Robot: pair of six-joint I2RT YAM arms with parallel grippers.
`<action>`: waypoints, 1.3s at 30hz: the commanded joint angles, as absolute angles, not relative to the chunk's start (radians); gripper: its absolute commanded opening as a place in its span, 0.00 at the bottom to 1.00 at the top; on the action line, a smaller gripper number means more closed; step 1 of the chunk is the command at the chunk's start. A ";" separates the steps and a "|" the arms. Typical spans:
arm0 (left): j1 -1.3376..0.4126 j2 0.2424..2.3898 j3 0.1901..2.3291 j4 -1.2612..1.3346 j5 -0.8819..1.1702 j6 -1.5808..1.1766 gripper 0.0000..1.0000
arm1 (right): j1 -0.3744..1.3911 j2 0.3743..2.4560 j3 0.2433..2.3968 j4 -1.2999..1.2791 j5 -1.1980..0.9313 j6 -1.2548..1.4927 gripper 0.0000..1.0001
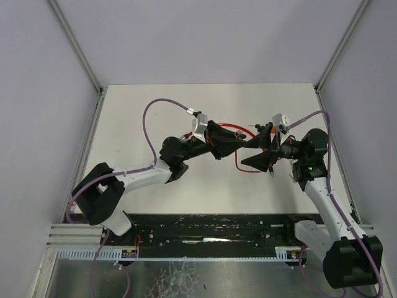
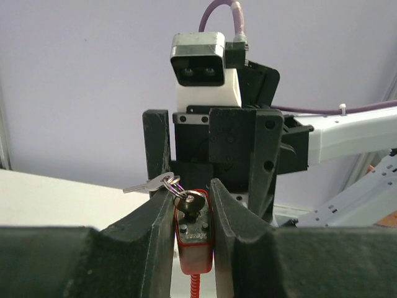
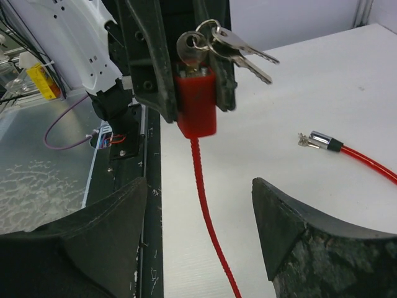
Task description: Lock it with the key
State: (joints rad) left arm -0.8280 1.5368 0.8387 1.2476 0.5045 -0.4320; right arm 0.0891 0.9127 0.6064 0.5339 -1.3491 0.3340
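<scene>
left gripper [image 2: 191,194] clamped on red plastic cable-lock body [image 2: 194,239] | silver key [image 3: 191,49] inserted, blade hidden | right gripper [image 3: 198,186] wide open, empty | metal-tipped red cable end [image 3: 317,141] to its right, cable cut off

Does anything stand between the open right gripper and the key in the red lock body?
Nothing visible does. The right gripper faces the silver key seated in the red rectangular lock body, which the left gripper clamps. Spare keys on its ring stick out beside it, not in front.
</scene>
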 commanded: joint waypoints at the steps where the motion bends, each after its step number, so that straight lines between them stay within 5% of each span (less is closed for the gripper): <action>1: -0.813 1.604 0.947 1.381 0.490 -0.408 0.00 | 0.128 0.966 0.681 0.658 -1.315 0.384 0.74; 11: -0.813 1.695 0.959 1.468 0.445 -0.568 0.00 | 0.129 0.974 0.491 1.050 -1.262 0.540 0.72; 28: -0.847 1.685 0.923 1.472 0.387 -0.637 0.00 | 0.136 0.989 0.454 1.137 -1.225 0.549 0.58; 39: -0.856 1.742 0.954 1.482 0.406 -0.660 0.00 | 0.151 1.003 0.452 1.162 -1.223 0.583 0.15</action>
